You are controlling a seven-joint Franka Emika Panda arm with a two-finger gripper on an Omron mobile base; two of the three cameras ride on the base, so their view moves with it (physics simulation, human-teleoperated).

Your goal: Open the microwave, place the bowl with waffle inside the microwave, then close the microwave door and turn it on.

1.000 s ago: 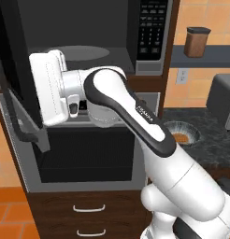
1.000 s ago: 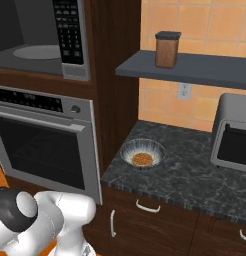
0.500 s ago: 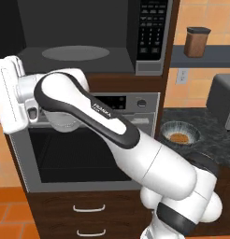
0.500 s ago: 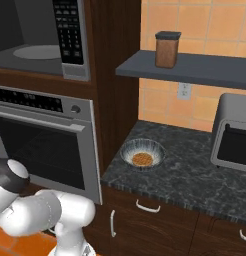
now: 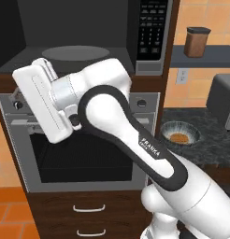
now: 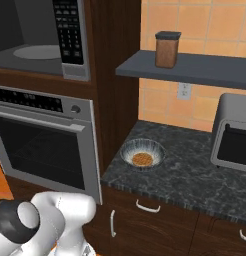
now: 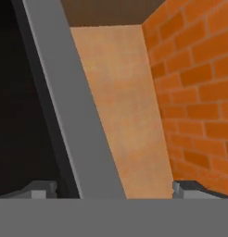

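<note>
The microwave point(image 5: 84, 37) stands open, its turntable point(image 5: 75, 52) bare. The tool point(image 7: 113, 187) is released, fingers wide apart, probably beside the door's grey edge point(image 7: 69, 106). The next move calls for reaching the bowl point(image 6: 142, 152) with the waffle point(image 6: 142, 159), at three o'clock on the desk point(image 6: 195, 172). The right base view shows the desk in part.

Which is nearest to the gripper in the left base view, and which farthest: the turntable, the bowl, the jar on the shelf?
The gripper sits at the left, jaws open.
1. Turntable: just above it, inside the microwave.
2. Bowl: on the counter, to the right.
3. Jar: upper right, on the shelf.
</note>
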